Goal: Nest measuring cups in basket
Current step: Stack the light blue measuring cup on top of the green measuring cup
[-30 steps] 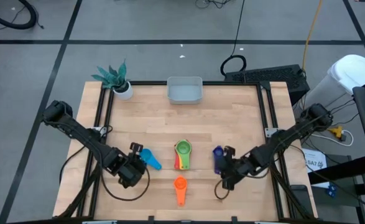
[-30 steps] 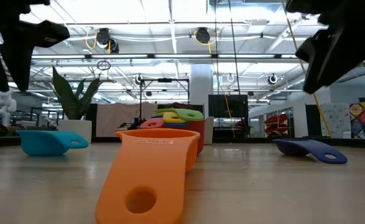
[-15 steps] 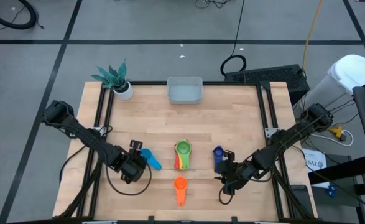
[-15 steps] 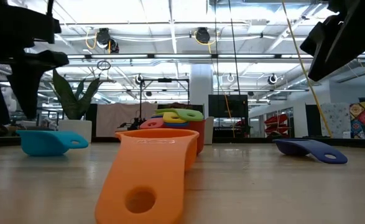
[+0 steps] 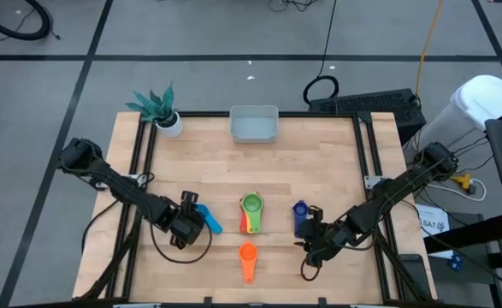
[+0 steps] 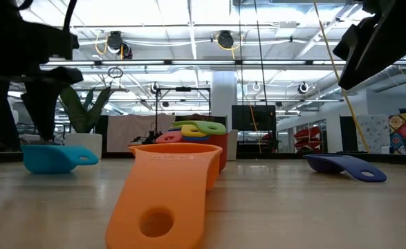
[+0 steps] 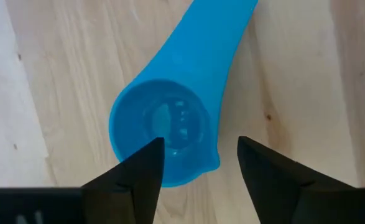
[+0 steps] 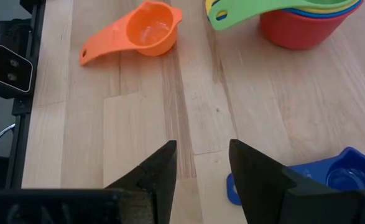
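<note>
stack [image 5: 251, 213]: red base, green cup on top, cups between mostly hidden. wood table [image 5: 319, 162]; hall with ceiling lights behind. left gripper [image 7: 198, 163] fingers apart, empty, poised over light blue cup [image 7: 166, 134]. right gripper [image 8: 202, 163] fingers apart, empty; dark blue cup [image 8: 331, 177] beside it, orange cup [image 8: 146, 31] ahead. basket [image 5: 254, 125] well apart, at far edge.

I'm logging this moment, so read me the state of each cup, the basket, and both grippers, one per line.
light blue cup: upright on the table, loose
orange cup: upright, alone, loose
stack of cups: nested on the table, green on top, red outermost
dark blue cup: on the table, loose
basket: empty
left gripper: open, over the light blue cup
right gripper: open, holding nothing
</note>
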